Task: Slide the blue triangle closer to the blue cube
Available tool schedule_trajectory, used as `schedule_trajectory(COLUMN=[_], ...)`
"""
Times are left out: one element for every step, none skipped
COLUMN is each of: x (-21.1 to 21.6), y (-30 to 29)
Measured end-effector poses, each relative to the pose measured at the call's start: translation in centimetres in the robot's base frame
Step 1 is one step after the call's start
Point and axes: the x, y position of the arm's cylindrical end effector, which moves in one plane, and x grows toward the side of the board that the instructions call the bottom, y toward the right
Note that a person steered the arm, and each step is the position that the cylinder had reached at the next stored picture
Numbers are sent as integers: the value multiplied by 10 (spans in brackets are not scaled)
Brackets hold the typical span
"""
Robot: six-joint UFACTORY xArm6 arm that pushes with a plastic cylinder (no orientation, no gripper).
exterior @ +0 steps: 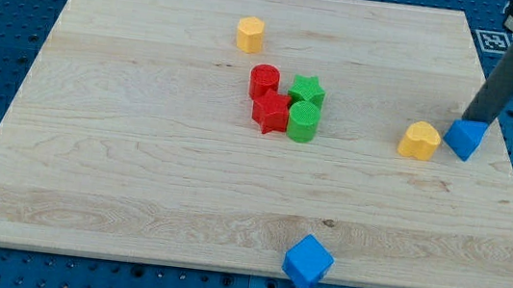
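Observation:
The blue triangle (465, 139) lies near the board's right edge, at mid-height of the view. The blue cube (308, 262) sits at the board's bottom edge, a little right of centre, partly overhanging it. My tip (473, 120) stands at the triangle's upper side, touching or almost touching it; the dark rod rises from there to the view's top right. A yellow heart-shaped block (419, 141) lies just left of the triangle, close to it but apart.
A cluster sits mid-board: a red cylinder (264, 80), a red star (270, 113), a green star (307, 93) and a green cylinder (303, 122). A yellow hexagonal block (250, 34) lies near the top. The wooden board (137, 169) rests on a blue perforated table.

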Motion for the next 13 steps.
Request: schedule_trajectory(x=[25, 33, 46, 47, 50, 61, 61, 50, 41, 50, 56, 67, 67], y=[-11, -15, -15, -15, -15, -15, -15, -30, -54, -60, -56, -44, -44])
